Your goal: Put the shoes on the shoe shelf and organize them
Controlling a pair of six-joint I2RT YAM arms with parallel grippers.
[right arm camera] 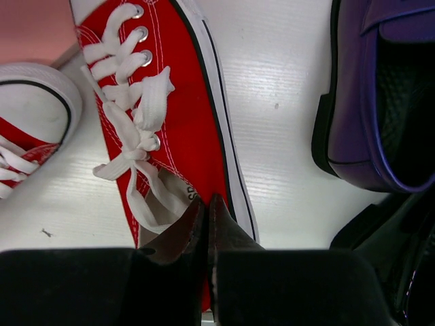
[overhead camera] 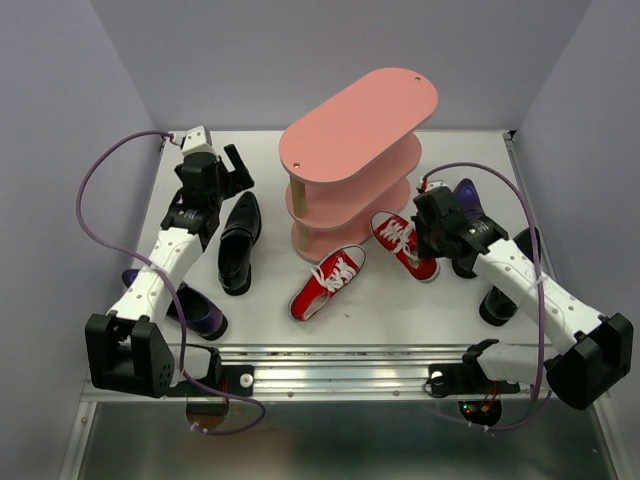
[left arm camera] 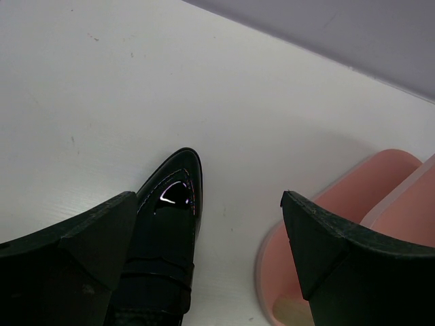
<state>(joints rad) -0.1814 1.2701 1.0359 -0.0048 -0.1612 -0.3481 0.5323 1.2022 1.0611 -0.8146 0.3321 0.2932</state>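
Hovering the left gripper, jaws wide, over the black loafer left of the shoe shelf. Pressing the right gripper closed (no gap) at the ankle opening of the red sneaker right of that shelf.

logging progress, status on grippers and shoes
left gripper open over black loafer. right gripper shut at red sneaker ankle opening. shoe shelf top bare. purple shoe close beside sneaker.

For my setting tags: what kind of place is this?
Probably a lab robot cell, not a home: plain lilac walls box in a white table, with two arms bolted to a metal rail at its edge.
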